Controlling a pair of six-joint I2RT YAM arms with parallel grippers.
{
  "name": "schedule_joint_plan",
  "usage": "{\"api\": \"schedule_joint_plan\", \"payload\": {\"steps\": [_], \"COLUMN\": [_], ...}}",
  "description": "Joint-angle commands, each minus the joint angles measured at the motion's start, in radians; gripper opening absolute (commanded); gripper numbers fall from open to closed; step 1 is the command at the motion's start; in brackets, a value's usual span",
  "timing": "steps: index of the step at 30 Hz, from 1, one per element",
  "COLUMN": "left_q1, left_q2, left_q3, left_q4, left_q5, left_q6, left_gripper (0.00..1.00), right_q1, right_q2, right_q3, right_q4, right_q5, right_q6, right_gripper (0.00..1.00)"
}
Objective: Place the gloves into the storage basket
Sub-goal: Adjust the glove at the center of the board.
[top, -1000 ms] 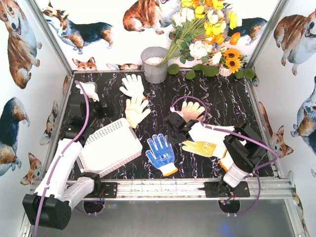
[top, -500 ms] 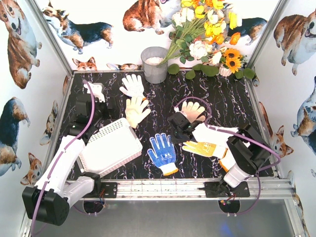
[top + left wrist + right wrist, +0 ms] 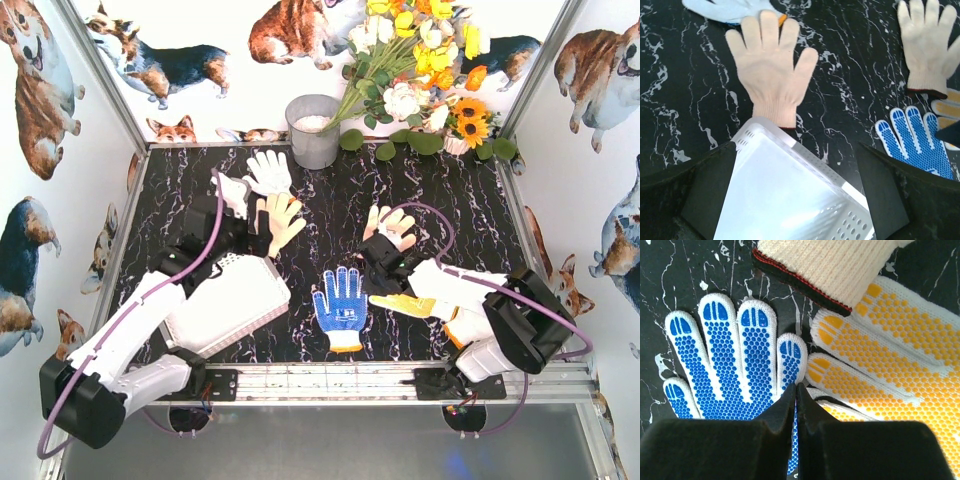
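The blue-dotted glove [image 3: 340, 305] [image 3: 730, 355] lies flat at the front middle. My right gripper [image 3: 375, 280] [image 3: 797, 390] is shut on its little-finger edge, beside the yellow-dotted glove [image 3: 415, 305] [image 3: 890, 355]. A cream glove [image 3: 388, 225] has its cuff [image 3: 840, 265] just beyond them. My left gripper [image 3: 245, 225] [image 3: 797, 190] hangs open over the far corner of the white storage basket [image 3: 235, 300] [image 3: 785, 195], holding nothing. Another cream glove [image 3: 280, 220] [image 3: 771, 75] lies just past that corner, and a whiter one [image 3: 268, 170] lies behind it.
A grey metal bucket [image 3: 313, 130] stands at the back centre, with a bunch of artificial flowers [image 3: 420, 70] to its right. Walls printed with corgis close in the black marbled table [image 3: 450, 190] on three sides.
My right gripper has shut on the blue glove's edge and drawn it right, turning it upright. My left arm has swung right, from the table's left edge to the basket's far corner.
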State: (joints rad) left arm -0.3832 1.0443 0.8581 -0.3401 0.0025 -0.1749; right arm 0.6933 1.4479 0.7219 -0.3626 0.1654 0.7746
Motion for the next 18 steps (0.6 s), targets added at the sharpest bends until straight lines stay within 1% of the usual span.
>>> {"api": "schedule_joint_plan", "payload": {"steps": [1,4,7,11,18], "left_q1": [-0.058,-0.059,-0.059,-0.059,-0.059], "left_q2": [-0.028,-0.033,-0.026,-0.012,-0.01], "left_q3": [0.033,0.032,0.029,0.029,0.03], "left_q4": [-0.005,-0.009,-0.01,-0.008,-0.011], "left_q5": [-0.09,-0.147,-0.148,-0.137,-0.15], "left_q6": [0.025,0.03,0.027,0.022,0.021], "left_gripper": [0.98,1.0,1.0,1.0,1.0], "right_q1": [-0.003,-0.003,-0.002,0.004,0.003], "right_q2": [-0.014,0.011,0.043,0.061,0.014], "right_q3": [-0.006,-0.004,0.01,0.019,-0.021], "right_q4": [0.045,0.084,0.124,0.118,0.075], "right_q5": [0.022,-0.029,-0.09,-0.085,-0.023], "right_q6": [0.023,0.02,-0.001,0.002,0.052], "right_gripper": [0.0,0.0,0.0,0.0,0.0]}}
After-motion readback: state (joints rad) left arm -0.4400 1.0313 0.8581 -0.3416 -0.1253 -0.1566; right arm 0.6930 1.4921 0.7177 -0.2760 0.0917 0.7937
